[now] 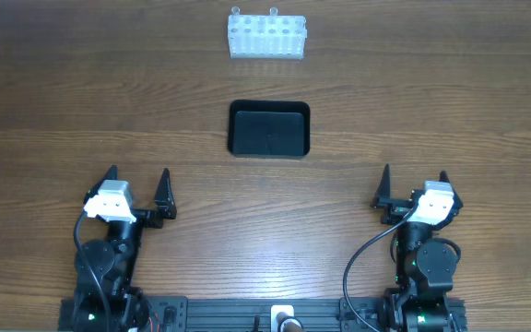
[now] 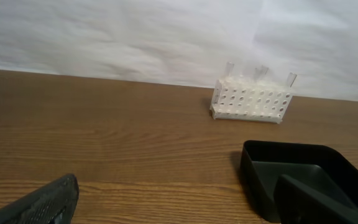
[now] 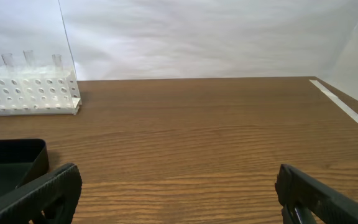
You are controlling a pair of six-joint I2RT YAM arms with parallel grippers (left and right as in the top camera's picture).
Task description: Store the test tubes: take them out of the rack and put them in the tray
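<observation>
The clear test tubes (image 1: 273, 12) stand upright in the white perforated rack (image 1: 265, 39) at the far middle of the wood-grain bench (image 1: 81, 101). The black tray (image 1: 269, 129) lies nearer to me, apart from the rack and in line with it. My left claw (image 1: 138, 177) sits at the near left and my right claw (image 1: 414, 177) at the near right, both well apart from the tray and rack, each with its two dark fingers spread wide apart.

A white perforated rack (image 1: 266, 38), a black tray (image 1: 269, 129), brown wood-grain table (image 1: 431, 101).
</observation>
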